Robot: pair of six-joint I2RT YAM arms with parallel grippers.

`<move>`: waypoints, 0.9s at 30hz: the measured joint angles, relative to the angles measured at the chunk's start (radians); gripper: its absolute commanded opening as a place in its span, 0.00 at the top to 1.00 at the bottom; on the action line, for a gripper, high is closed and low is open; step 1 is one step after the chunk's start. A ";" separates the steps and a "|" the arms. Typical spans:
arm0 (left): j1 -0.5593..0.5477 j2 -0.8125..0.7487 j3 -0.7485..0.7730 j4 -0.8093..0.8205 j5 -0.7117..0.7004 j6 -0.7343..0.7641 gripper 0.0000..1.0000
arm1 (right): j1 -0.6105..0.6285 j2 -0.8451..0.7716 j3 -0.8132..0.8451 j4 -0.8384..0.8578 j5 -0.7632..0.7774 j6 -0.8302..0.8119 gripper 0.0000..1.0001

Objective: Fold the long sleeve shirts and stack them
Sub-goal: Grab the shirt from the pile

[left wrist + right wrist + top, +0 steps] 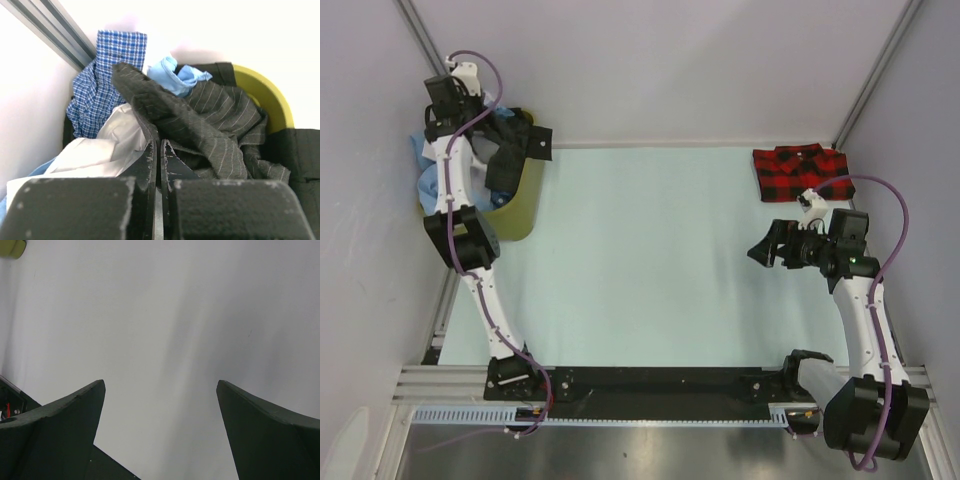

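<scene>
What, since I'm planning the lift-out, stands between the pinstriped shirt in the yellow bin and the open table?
Only the yellow bin's rim and the black cloth flap draped over it, on the table side of the charcoal pinstriped shirt, which lies topmost. Past it, nothing visible lies on the table before the open right tool, far right.

The left arm stretches to the far-left corner, the left gripper pressed tight, seemingly angled downward. The right arm bends mid-table, the right gripper spread wide.
</scene>
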 measured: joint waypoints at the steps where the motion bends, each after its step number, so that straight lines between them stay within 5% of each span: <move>1: 0.000 -0.005 0.000 0.005 0.000 -0.005 1.00 | 0.000 0.000 0.000 0.000 0.000 0.000 0.00; 18: -0.001 -0.320 -0.061 -0.039 0.052 -0.150 1.00 | 0.000 -0.050 -0.018 0.008 -0.001 0.001 0.00; 27: -0.001 -0.421 -0.017 -0.015 -0.060 -0.183 1.00 | 0.000 -0.072 -0.021 0.009 -0.005 0.003 0.00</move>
